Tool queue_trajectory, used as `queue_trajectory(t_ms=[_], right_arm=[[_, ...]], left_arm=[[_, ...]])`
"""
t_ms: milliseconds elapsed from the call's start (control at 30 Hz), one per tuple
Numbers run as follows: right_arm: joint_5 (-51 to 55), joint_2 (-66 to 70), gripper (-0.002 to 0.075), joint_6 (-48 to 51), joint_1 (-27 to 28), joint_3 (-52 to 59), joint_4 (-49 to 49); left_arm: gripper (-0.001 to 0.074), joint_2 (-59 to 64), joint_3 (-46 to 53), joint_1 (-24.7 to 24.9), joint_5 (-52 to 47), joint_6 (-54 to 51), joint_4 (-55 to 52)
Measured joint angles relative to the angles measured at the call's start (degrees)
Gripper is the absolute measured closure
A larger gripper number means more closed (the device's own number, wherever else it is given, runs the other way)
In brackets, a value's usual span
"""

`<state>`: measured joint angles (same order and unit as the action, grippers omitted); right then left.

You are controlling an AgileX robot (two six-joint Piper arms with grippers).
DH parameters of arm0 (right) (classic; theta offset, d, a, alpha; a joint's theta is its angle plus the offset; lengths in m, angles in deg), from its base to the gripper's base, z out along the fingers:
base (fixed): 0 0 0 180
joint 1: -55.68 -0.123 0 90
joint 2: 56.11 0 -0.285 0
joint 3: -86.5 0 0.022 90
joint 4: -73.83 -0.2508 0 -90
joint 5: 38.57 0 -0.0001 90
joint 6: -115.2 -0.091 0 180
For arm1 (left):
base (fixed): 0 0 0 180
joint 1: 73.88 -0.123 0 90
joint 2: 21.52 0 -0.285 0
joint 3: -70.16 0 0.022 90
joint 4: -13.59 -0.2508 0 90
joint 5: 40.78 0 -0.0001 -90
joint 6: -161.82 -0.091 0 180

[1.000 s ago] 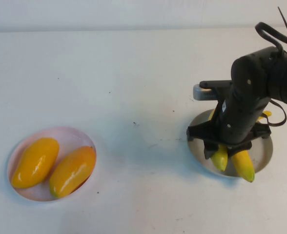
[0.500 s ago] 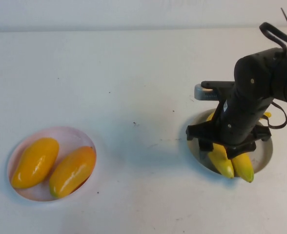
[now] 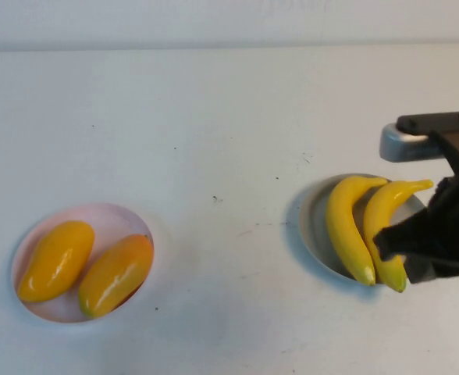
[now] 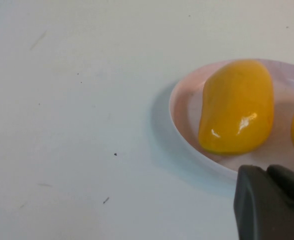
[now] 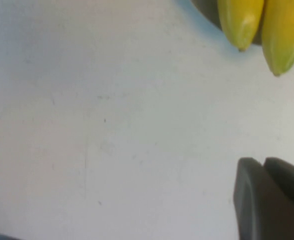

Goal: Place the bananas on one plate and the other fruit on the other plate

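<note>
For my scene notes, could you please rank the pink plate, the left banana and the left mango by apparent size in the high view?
1. Pink plate, the widest.
2. Left banana, longer and slimmer than the mango.
3. Left mango, shortest and plumper.

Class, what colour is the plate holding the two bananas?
Grey plate; bananas. Clearest in the high view.

The round grey plate [image 3: 317, 226] is partly hidden by the dark right arm. In the right wrist view, the slim yellow bananas [image 5: 242, 20] are cut off by the edge.
</note>
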<state>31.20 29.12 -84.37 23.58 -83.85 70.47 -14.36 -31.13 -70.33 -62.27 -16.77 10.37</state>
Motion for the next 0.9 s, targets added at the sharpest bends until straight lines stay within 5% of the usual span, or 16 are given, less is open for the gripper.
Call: queue_trajectory(t_ms=[500, 733, 900], right_arm=[[-0.31, -21.19, 0.0741, 4.28, 0.0, 13.19, 1.22], [-21.59, -26.29, 0.0741, 4.55, 2.1, 27.28, 9.35], [-42.97, -35.86, 0.0741, 4.55, 13.84, 44.58, 12.25]], left_arm=[[0.0734, 0.0, 0.0, 0.0, 0.0, 0.0, 0.0], [0.0734, 0.0, 0.0, 0.0, 0.0, 0.0, 0.0], [0.0734, 0.0, 0.0, 0.0, 0.0, 0.0, 0.0]])
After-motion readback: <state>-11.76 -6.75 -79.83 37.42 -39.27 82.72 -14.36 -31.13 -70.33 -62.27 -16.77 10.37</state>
